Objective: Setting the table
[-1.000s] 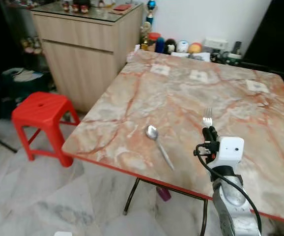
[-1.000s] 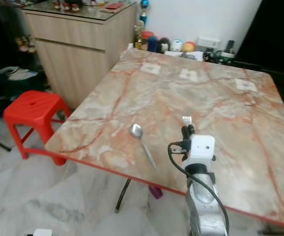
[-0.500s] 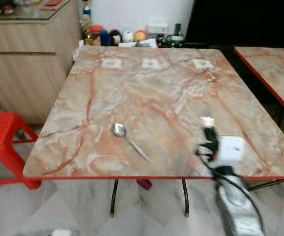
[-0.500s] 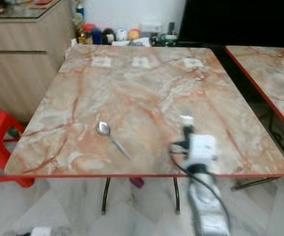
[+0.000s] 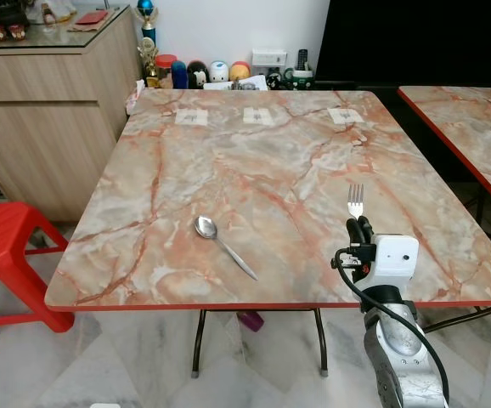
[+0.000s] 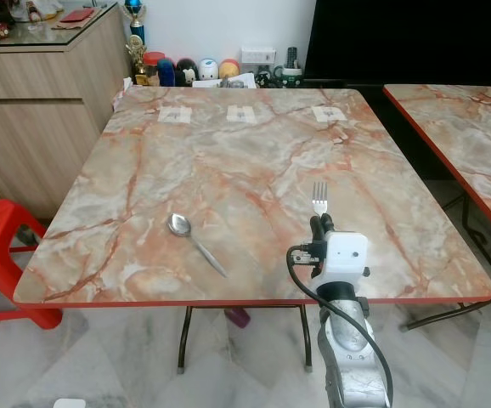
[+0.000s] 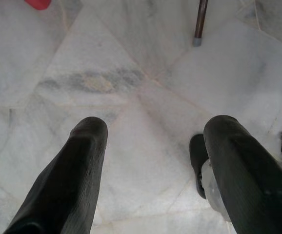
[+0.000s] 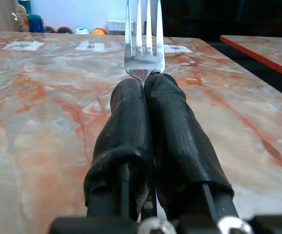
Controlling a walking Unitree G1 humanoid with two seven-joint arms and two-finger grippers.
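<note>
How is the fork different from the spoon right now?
The fork is pinched in the right gripper above the table, while the spoon lies flat on the table, with nothing holding it. The fork's tines point away from the robot toward the far side; the spoon lies at a slant, bowl toward the robot's left. Both are shiny silver metal.

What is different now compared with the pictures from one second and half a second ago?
Mostly the camera moved: the robot turned, so it now faces the table square on instead of across its corner. The right gripper still holds the fork with its jaws shut, tines pointing away over the tabletop. The spoon stayed where it lay near the front edge. The left gripper hangs open above the floor.
</note>
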